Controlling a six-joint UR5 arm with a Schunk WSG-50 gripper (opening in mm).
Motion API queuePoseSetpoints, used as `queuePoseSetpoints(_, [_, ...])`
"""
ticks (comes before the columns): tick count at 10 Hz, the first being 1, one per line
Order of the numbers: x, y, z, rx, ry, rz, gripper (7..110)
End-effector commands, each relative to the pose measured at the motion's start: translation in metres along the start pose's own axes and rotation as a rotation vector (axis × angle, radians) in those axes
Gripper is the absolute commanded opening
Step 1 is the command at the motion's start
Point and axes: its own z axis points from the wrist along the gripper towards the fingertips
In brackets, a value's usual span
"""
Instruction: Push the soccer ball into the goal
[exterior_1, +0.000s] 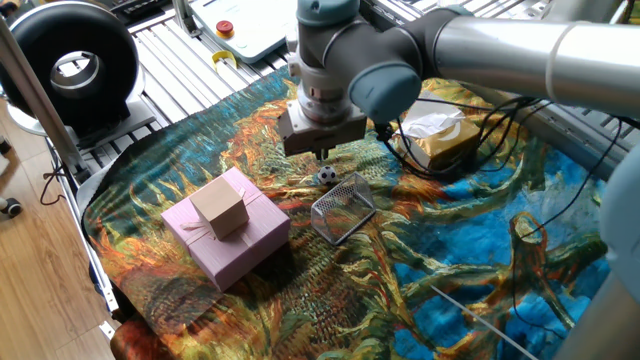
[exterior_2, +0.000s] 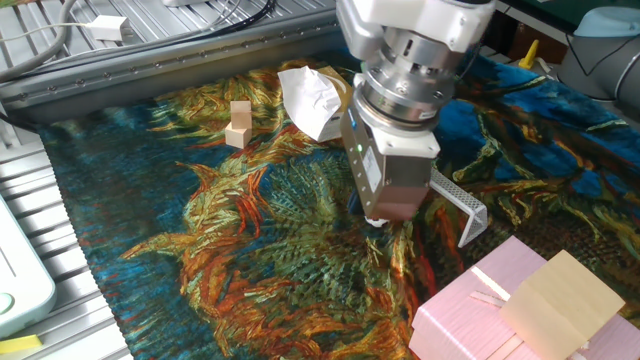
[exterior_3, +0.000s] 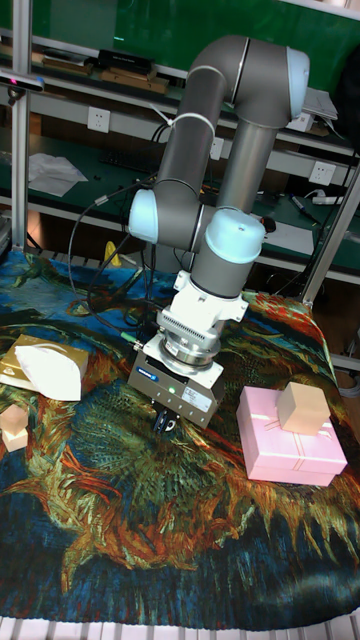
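Gripper (exterior_1: 321, 153) low over the cloth, just behind the soccer ball (exterior_1: 327, 176).
One fixed view shows the ball just beside the goal (exterior_1: 343, 208); in the other fixed view the gripper body hides most of the ball. Jaws look narrow, gripping nothing.

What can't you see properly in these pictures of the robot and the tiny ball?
- The soccer ball: clear in one fixed view, but the gripper covers nearly all of it in the other fixed view and in the tall view.
- The goal: only an edge of it shows past the gripper body in the other fixed view; hidden in the tall view.
- The gripper's fingertips: too small and dark to tell open or shut.
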Motion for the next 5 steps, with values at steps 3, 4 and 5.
queuePoseSetpoints(3, [0.020,-0.008,0.007,0.009,-0.021,0.025,7])
queuePoseSetpoints(4, [0.023,-0.010,0.008,0.009,-0.023,0.028,7])
queuePoseSetpoints(5, [0.027,-0.012,0.008,0.012,-0.026,0.037,7])
